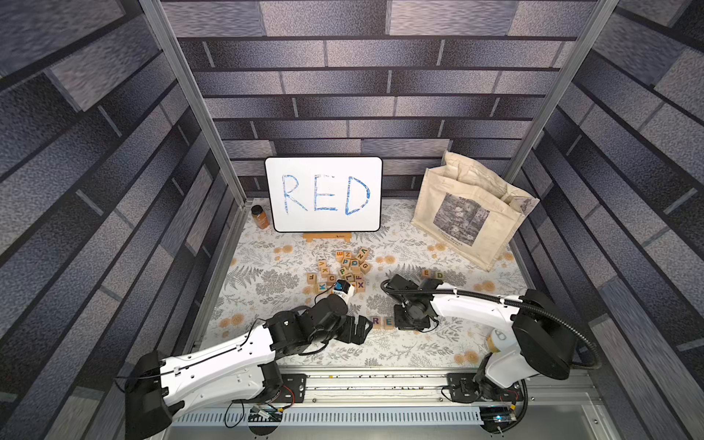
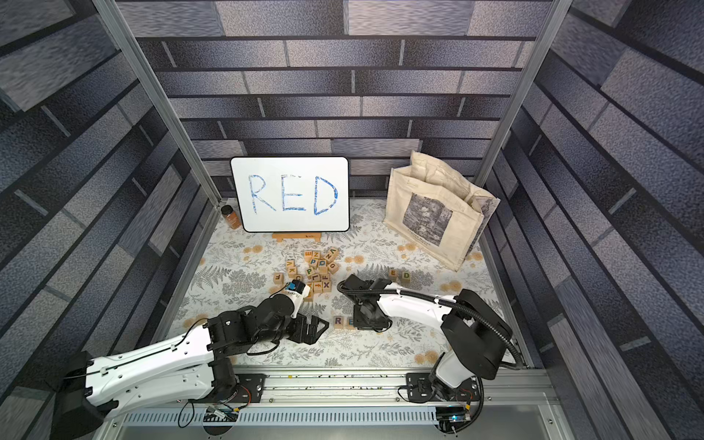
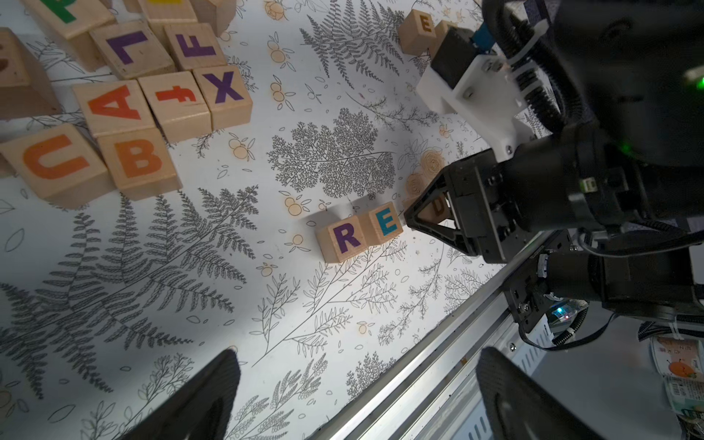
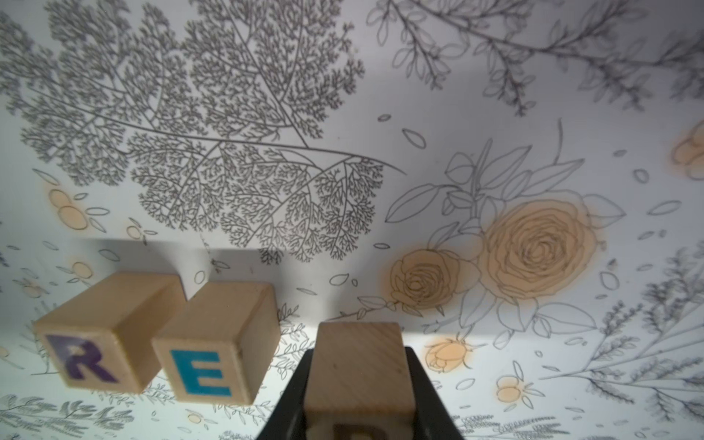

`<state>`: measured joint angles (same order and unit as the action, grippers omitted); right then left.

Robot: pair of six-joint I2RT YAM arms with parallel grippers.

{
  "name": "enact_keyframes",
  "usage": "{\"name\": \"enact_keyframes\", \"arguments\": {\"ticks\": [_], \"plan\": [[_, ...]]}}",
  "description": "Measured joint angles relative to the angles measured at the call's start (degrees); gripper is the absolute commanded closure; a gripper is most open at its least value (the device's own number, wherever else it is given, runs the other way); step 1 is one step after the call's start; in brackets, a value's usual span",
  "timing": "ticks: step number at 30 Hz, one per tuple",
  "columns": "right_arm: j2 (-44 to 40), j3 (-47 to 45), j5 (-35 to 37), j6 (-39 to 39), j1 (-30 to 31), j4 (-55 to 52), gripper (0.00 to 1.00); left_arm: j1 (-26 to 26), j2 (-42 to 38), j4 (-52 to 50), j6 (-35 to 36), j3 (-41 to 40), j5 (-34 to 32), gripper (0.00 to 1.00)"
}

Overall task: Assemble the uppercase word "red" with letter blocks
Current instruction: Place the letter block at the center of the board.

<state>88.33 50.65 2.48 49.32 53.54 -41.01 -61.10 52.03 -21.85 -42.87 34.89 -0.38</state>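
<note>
On my screens the table cover is white, printed with grey line-drawn ferns and pale orange roses. The R block is light wood with a dark purple letter, and the E block carries teal. The D block shows plain streaked wood grain; its letter, cut off at the frame edge, looks brownish orange to me. In the pile I see a purple X block, a red A block and an orange B block. The whiteboard is white, black-rimmed, lettered in blue. The tote bag is cream with a grey print. The walls wear a grey-violet brick pattern.
</note>
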Motion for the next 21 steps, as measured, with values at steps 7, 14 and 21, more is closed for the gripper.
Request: {"name": "enact_keyframes", "arguments": {"ticks": [7,14,21], "plan": [[0.0,0.0,0.3,0.0,0.4,0.2,0.89,-0.7,-0.6,-0.2,-0.8,-0.3,-0.9,0.0],[1.8,0.2,0.7,-0.6,0.5,0.6,0.88,-0.9,-1.0,-0.5,-1.1,-0.3,-1.4,0.0],[3.8,1.5,1.2,-2.5,0.7,0.6,0.85,-0.9,-1.0,-1.1,-1.1,-0.3,-1.6,0.0]]}}
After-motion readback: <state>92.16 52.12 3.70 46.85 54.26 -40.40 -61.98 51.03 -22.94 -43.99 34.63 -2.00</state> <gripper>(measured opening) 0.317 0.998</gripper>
